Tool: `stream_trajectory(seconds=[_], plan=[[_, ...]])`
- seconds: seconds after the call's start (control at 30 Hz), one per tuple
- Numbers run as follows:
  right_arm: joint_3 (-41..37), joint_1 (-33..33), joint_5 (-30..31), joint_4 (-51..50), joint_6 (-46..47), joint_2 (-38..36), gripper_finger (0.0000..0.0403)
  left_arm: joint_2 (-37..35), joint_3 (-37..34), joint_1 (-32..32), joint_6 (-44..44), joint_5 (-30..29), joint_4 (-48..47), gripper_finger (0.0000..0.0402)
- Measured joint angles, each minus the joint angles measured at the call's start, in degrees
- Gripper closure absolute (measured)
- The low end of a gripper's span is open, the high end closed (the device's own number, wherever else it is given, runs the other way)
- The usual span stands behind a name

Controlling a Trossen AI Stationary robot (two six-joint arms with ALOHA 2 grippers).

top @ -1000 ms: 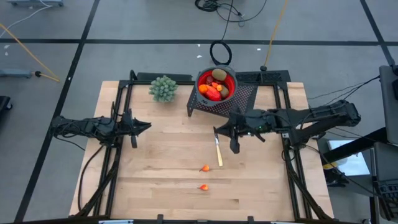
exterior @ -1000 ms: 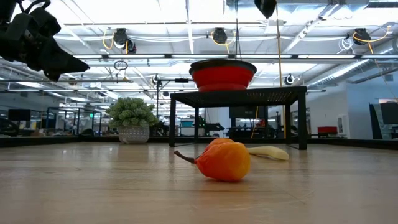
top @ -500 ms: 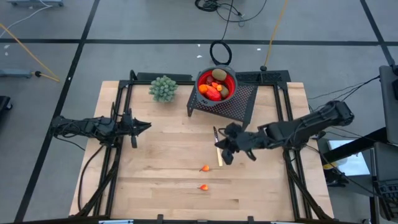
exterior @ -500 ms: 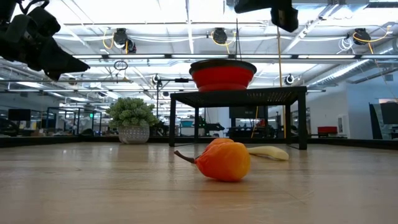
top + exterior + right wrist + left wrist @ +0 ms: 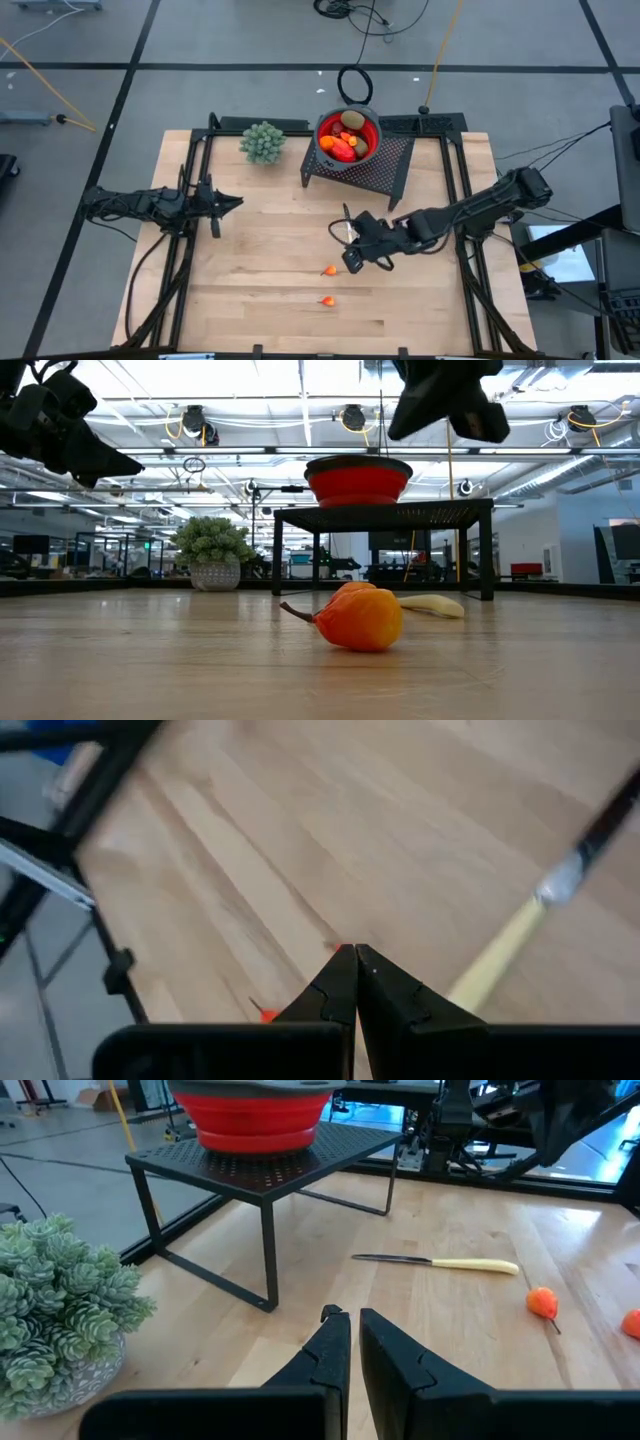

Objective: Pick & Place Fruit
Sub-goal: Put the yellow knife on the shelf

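Meanwhile, the right pincer (image 5: 352, 262), shut and empty, had been swung from beside the red bowl (image 5: 349, 137) down over the knife (image 5: 350, 238), toward 2 small fruits (image 5: 329, 270) left mid-counter; another pick was likely intended.

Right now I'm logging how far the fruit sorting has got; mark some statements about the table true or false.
1. The red bowl sits on the black rack. True.
2. The bowl is empty. False: it holds several fruit pieces.
3. Two small orange fruits lie on the wooden table. True.
4. The right end effector holds the knife. False: it is shut on nothing, above the table.
5. The left end effector is wide open. False: shut.
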Motion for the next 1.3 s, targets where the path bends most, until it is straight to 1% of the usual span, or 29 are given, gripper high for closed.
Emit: stream_trajectory(seconds=[0.3, 0.47, 0.7, 1.3], plan=[[9.33, -0.02, -0.16, -14.11, 9.09, 5.94, 0.0403, 0.01, 0.0, -0.01, 0.31, 0.0, 0.0, 0.0376], [11.77, -0.15, -4.58, -19.25, 14.59, 10.24, 0.0403, -0.01, 0.0, 0.0, 1.36, 0.0, 0.0, 0.0376], [11.79, -0.38, -9.05, -19.13, 18.02, 14.37, 0.0403, -0.01, 0.0, -0.01, 2.74, 0.01, 0.0, 0.0376], [11.79, -2.45, -8.73, -18.68, 17.86, 15.05, 0.0398, 0.0, 0.0, 0.01, 2.83, 0.01, -0.02, 0.0376]])
